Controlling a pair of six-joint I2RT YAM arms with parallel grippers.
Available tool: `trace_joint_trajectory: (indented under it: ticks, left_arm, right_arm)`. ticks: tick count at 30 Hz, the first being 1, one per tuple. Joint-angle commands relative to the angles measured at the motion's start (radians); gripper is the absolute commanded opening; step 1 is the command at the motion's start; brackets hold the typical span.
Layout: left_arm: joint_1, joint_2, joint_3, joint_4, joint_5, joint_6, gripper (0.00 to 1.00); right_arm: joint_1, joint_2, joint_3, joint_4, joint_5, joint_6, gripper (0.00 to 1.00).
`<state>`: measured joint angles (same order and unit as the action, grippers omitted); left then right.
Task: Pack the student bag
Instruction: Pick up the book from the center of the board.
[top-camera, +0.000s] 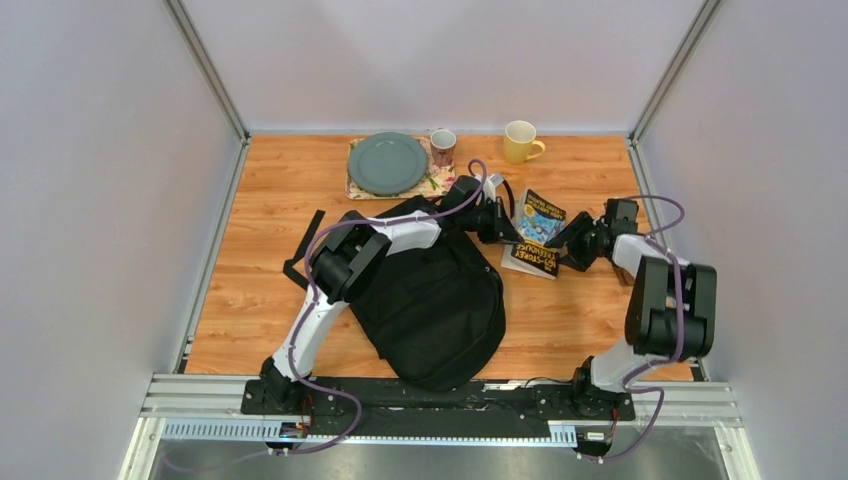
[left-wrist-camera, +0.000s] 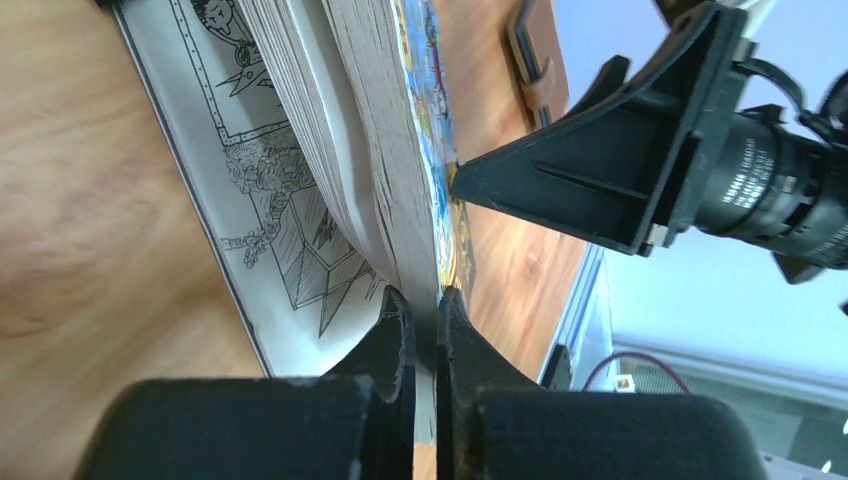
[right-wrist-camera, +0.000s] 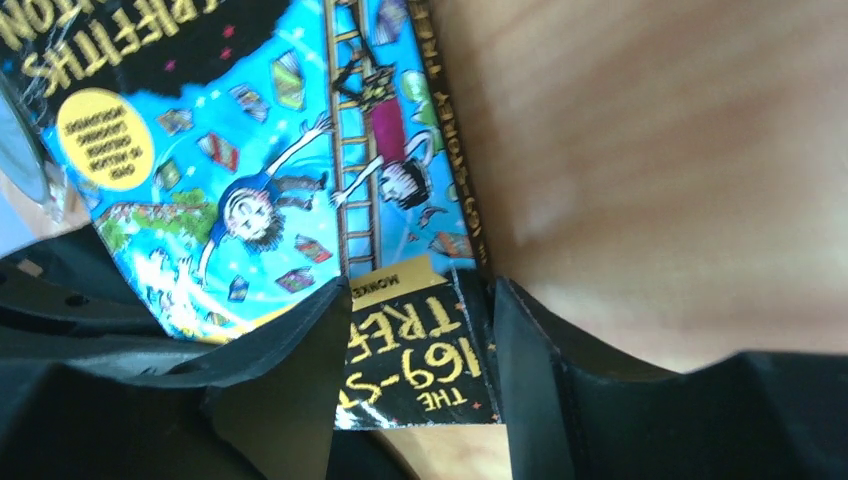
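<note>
the left gripper (left-wrist-camera: 425, 325) is pinched shut on a thin edge of the blue book (right-wrist-camera: 250, 150), whose pages fan loose. i'd want a deeper bite before lifting it. the right gripper (right-wrist-camera: 415, 400) stands spread astride the black lower part of the same book (top-camera: 530, 262). the student bag (top-camera: 430, 300) lies behind the left gripper, under its arm. i count one book, one bag, one plate (top-camera: 388, 163), one wallet (left-wrist-camera: 535, 60), and two mugs: yellow mug (top-camera: 521, 140), flowered mug (top-camera: 442, 145).

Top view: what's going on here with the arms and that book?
The left hand is pinched shut on the cover edge of a colourful paperback book, holding it up so pages fan open. The right hand, open, straddles the book's other end. The large black fabric backpack lies on the wooden table beside it; the book is not inside yet.
</note>
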<state>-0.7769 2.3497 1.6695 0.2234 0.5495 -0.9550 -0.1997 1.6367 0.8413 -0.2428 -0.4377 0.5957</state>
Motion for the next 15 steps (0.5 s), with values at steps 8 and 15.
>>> trace_joint_trajectory:
  ticks: [8, 15]
  left_arm:
    - [-0.056, -0.302, -0.03, -0.033, 0.081, 0.199, 0.0]
    - [-0.015, -0.551, -0.233, 0.031, 0.047, 0.237, 0.0]
  right_arm:
    - [-0.078, -0.52, -0.042, -0.151, 0.108, 0.03, 0.58]
    - [-0.109, -0.653, 0.014, -0.182, -0.203, -0.002, 0.58]
